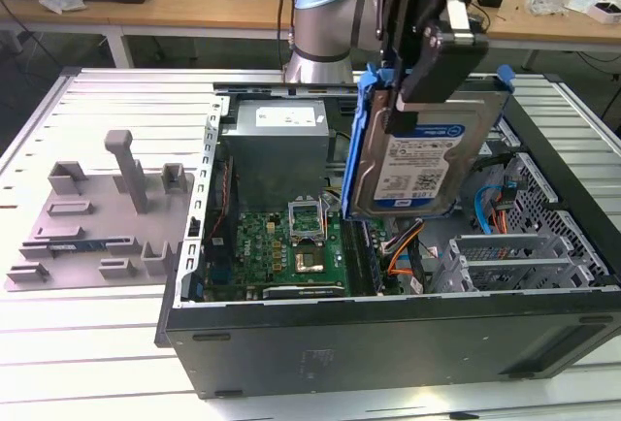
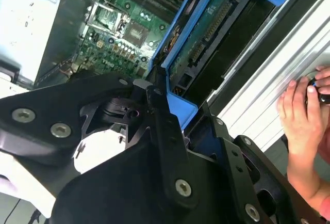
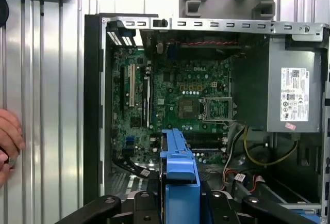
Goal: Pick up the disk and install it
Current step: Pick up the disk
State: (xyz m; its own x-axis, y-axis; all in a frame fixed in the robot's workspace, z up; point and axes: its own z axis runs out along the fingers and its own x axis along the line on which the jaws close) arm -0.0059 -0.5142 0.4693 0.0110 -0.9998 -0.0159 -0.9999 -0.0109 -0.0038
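**A:** so where's the disk [image 1: 427, 164] at right now?

**B:** up in the air, standing on edge over the open computer case [image 1: 388, 343]. The gripper [image 1: 415, 101] has its fingers clamped on the disk's top edge. In the exterior view the label faces the camera.

**A:** over which part of the case?

**B:** just to the exterior view's right of the motherboard [image 1: 291, 242], above the cables [image 1: 400, 251]. The power supply [image 1: 277, 145] sits behind the board. Can't tell if the disk's lower edge touches anything. Also, both wrist views show a person's hand [image 2: 299, 110] on the ribbed table [image 1: 97, 343] beside the case.
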